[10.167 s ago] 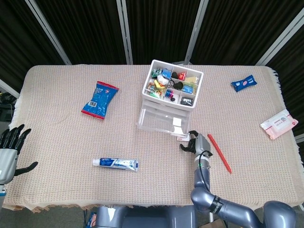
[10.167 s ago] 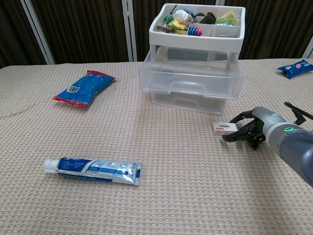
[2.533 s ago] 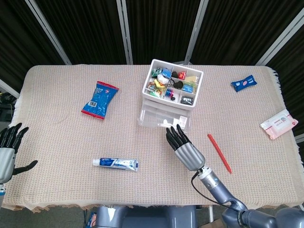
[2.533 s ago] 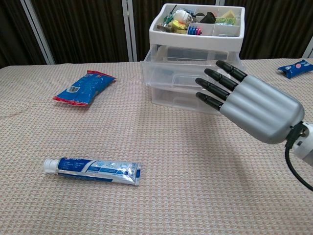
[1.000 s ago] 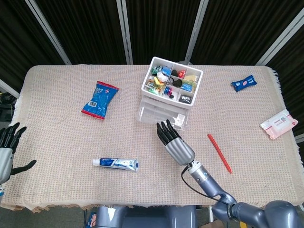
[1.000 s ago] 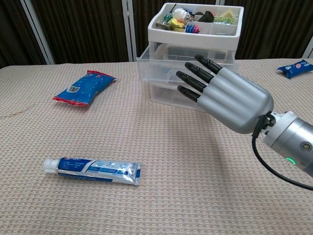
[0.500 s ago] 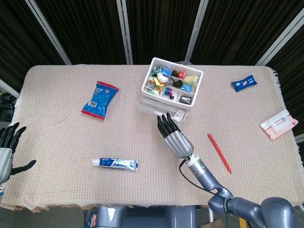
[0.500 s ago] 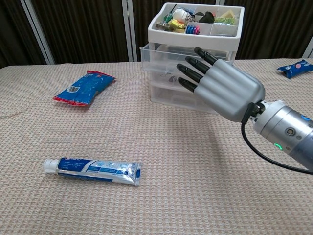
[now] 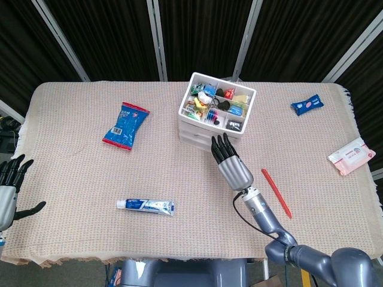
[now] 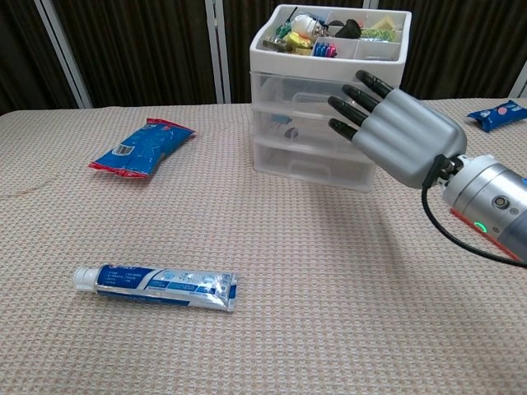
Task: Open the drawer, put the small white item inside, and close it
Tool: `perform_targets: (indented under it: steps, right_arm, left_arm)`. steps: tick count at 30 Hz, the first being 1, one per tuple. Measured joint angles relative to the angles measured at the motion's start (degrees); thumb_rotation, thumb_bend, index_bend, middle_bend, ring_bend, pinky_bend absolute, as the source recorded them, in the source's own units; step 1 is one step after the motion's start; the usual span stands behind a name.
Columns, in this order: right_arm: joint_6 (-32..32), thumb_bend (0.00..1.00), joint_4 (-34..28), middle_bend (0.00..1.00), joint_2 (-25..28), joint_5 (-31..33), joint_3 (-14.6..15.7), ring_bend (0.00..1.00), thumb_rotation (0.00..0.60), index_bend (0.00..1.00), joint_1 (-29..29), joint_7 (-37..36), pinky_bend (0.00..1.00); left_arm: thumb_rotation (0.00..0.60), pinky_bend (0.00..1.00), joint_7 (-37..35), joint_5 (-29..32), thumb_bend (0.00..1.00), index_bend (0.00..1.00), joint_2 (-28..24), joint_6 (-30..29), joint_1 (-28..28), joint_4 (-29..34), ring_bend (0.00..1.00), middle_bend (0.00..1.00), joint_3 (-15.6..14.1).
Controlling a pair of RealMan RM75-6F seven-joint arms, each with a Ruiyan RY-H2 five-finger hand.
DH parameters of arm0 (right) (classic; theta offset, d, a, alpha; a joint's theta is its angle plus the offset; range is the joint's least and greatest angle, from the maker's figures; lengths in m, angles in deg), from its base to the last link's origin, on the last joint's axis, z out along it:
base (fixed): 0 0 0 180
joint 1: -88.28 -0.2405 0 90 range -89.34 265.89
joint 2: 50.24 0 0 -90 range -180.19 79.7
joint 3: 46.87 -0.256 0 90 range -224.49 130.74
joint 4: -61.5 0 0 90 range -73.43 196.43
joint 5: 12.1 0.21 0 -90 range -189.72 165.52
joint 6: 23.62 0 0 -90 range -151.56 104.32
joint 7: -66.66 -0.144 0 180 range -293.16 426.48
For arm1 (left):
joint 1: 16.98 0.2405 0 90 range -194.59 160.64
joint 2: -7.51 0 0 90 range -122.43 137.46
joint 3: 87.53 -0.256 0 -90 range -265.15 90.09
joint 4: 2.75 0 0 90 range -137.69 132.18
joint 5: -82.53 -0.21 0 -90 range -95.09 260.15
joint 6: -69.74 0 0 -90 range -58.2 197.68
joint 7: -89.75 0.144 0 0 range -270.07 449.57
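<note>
The clear drawer unit (image 10: pixel 300 123) (image 9: pixel 200 134) with its white organiser tray (image 10: pixel 272 51) on top stands at the table's middle back. All its drawers sit flush with the front. My right hand (image 10: pixel 397 136) (image 9: pixel 232 165) is flat with straight, spread fingers, and its fingertips (image 10: pixel 336 104) reach the front of the upper drawers. It holds nothing. The small white item is hidden from both views. My left hand (image 9: pixel 8 190) hangs open off the table's left edge, far from the drawers.
A blue snack bag (image 9: pixel 125 124) (image 10: pixel 142 146) lies at the left and a toothpaste tube (image 9: pixel 145 205) (image 10: pixel 155 287) near the front. A red pen (image 9: pixel 276 192) lies right of my right hand. A blue packet (image 9: pixel 307 104) and a pink-white pack (image 9: pixel 351 155) are far right.
The pulled-out drawer has slid back until flush with the unit. My right hand moved forward and rightward with it, fingers still straight. The left hand has stayed put.
</note>
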Motion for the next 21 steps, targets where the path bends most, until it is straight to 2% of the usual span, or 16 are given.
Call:
perform_targets:
  steps: [14, 21]
  right_arm:
    - [1.06, 0.18, 0.04, 0.00, 0.50, 1.18, 0.99, 0.00, 0.600, 0.12, 0.88, -0.88, 0.00]
    - [4.76, 0.18, -6.10, 0.00, 2.99, -0.32, 2.82, 0.00, 0.600, 0.12, 2.95, -2.79, 0.00]
  left_arm:
    - [0.600, 0.00, -0.10, -0.07, 0.14, 0.09, 0.02, -0.07, 0.02, 0.03, 0.00, 0.00, 0.01]
    - [0.600, 0.00, 0.23, -0.67, 0.14, 0.09, 0.09, -0.04, -0.07, 0.02, 0.00, 0.00, -0.22]
